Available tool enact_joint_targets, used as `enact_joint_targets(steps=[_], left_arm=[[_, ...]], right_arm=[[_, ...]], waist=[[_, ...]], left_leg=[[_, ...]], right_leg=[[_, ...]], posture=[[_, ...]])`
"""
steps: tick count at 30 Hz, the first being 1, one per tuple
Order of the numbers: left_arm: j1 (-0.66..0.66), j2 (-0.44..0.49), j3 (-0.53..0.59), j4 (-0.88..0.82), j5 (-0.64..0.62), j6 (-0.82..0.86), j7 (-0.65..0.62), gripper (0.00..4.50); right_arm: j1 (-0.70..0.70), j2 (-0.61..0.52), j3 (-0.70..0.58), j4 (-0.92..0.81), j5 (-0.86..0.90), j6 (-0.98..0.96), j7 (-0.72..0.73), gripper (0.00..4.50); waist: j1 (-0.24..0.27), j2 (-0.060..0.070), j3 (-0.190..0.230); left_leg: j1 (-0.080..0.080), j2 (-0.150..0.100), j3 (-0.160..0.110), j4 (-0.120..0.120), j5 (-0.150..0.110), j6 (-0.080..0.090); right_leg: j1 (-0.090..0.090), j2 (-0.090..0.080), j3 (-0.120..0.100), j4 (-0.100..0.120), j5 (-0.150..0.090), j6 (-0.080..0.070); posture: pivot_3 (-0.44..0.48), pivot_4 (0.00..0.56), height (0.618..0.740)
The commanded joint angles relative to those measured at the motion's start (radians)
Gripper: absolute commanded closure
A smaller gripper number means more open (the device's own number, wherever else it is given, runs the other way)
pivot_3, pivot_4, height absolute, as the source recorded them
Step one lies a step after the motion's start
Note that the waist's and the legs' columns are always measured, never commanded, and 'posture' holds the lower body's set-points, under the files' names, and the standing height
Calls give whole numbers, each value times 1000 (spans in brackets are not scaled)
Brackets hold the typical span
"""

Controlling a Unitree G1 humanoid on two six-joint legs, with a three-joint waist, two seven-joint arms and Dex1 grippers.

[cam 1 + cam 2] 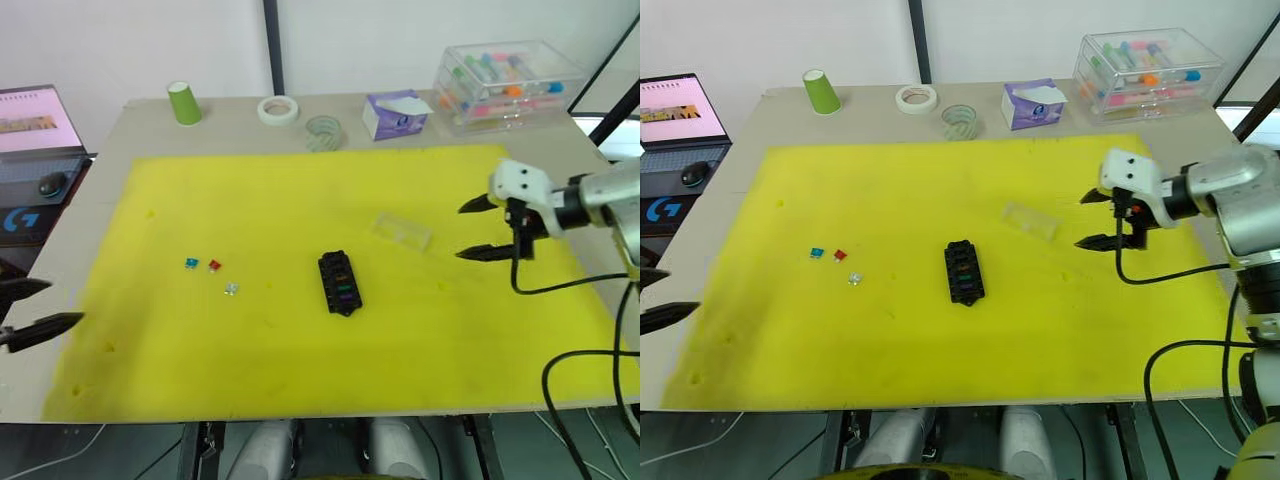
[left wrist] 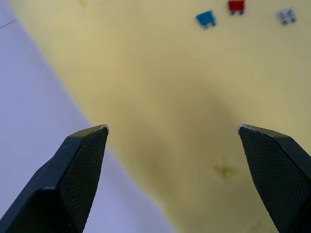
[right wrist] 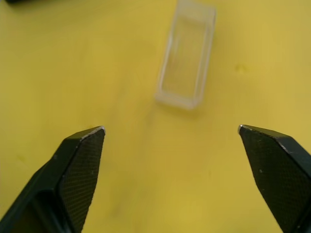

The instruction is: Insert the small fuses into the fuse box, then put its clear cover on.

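The black fuse box [image 1: 339,283] lies mid-mat with some coloured fuses in its slots. Three loose small fuses lie to its left: a teal one [image 1: 191,264], a red one [image 1: 214,266] and a clear one [image 1: 231,290]; the same three show in the left wrist view as teal [image 2: 206,19], red [image 2: 236,6] and clear [image 2: 286,16]. The clear cover [image 1: 402,230] [image 3: 186,62] rests on the mat right of the box. My right gripper [image 1: 472,230] hangs open just right of the cover, empty. At the mat's left edge, my left gripper [image 1: 38,306] is open and empty.
The yellow foam mat [image 1: 300,350] covers most of the table. Along the back stand a green cup [image 1: 184,103], a white tape roll [image 1: 278,110], a clear tape roll [image 1: 322,131], a tissue pack [image 1: 396,113] and a large clear storage box [image 1: 507,83]. A laptop [image 1: 35,130] sits left.
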Motion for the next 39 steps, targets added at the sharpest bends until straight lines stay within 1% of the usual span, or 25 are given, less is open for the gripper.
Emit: enact_joint_targets(steps=[1,4,7,10,13,14,18,21,23,25,26,30,32,36,39], left_arm=[[-20,26,26,71,11,-83,-24,0],[-40,30,-2,99,12,-102,-26,0],[-62,28,-35,103,10,-110,-28,0],[-85,26,-65,102,6,-111,-29,0],[-125,20,-108,89,-8,-93,-24,0],[-143,18,-128,78,-22,-66,-24,0],[-252,1,-226,46,-131,127,-38,0],[-356,-47,-289,49,-230,310,-18,0],[-415,-84,-322,51,-295,449,8,0],[-465,-112,-365,81,-301,512,37,0],[-515,-139,-381,128,-301,549,69,0],[-647,-203,-405,250,-312,659,148,0],[-686,-219,-422,290,-301,684,164,0],[-765,-233,-412,400,-293,715,204,0],[-789,-233,-425,444,-285,723,208,0]], right_arm=[[10,-46,-47,64,-32,-57,-10,27],[29,-60,-45,109,-57,-91,-27,27],[38,-56,-51,109,-59,-95,-30,27],[35,-46,-58,83,-50,-82,-35,27],[14,-16,-71,18,-14,-42,-33,27],[2,2,-77,-15,8,-12,-29,27],[-64,89,-62,-191,73,87,-25,27],[-120,175,-54,-337,163,199,-27,27],[-152,226,-44,-401,208,266,-37,27],[-172,265,-23,-446,228,302,-45,27],[-180,292,-3,-470,232,315,-52,27],[-185,349,45,-522,236,335,-77,27],[-186,367,64,-535,231,334,-87,27],[-184,381,78,-549,229,323,-101,27],[-183,383,79,-559,233,329,-109,27]], waist=[[-1,1,0],[-4,1,0],[-6,1,1],[-6,2,1],[-6,2,1],[-6,2,1],[-8,2,1],[-7,2,1],[-7,2,1],[-4,1,0],[-3,0,0],[-3,-2,-1],[-6,-2,-1],[-8,-2,-1],[-10,-2,-1]], left_leg=[[0,0,0,0,0,0],[0,0,1,-1,0,0],[0,1,3,-2,0,0],[0,1,4,-3,0,0],[0,1,5,-3,0,0],[0,1,5,-3,0,0],[0,2,5,-3,0,0],[0,2,5,-3,0,0],[0,2,5,-3,0,0],[0,1,4,-1,0,0],[0,1,4,0,0,0],[-1,1,2,3,0,0],[-1,0,2,4,0,0],[-1,-1,2,5,0,0],[-1,-1,2,5,0,0]], right_leg=[[0,0,0,0,0,0],[-1,0,0,0,0,0],[-2,0,1,0,0,0],[-3,0,2,1,0,0],[-3,1,3,1,0,0],[-3,1,3,1,0,0],[-3,1,3,1,0,0],[-4,1,3,1,0,0],[-4,1,3,1,0,0],[-3,1,3,2,0,0],[-3,1,2,2,0,0],[-2,1,1,4,0,0],[-3,0,1,6,0,0],[-4,0,1,10,0,0],[-4,0,1,11,0,0]], posture=[[0,150,740],[0,150,740],[0,150,740],[0,150,740],[0,150,740],[0,150,740],[0,150,740],[0,150,740],[0,150,740],[0,150,740],[0,150,740],[0,150,740],[0,150,740],[0,150,740],[0,150,740]])
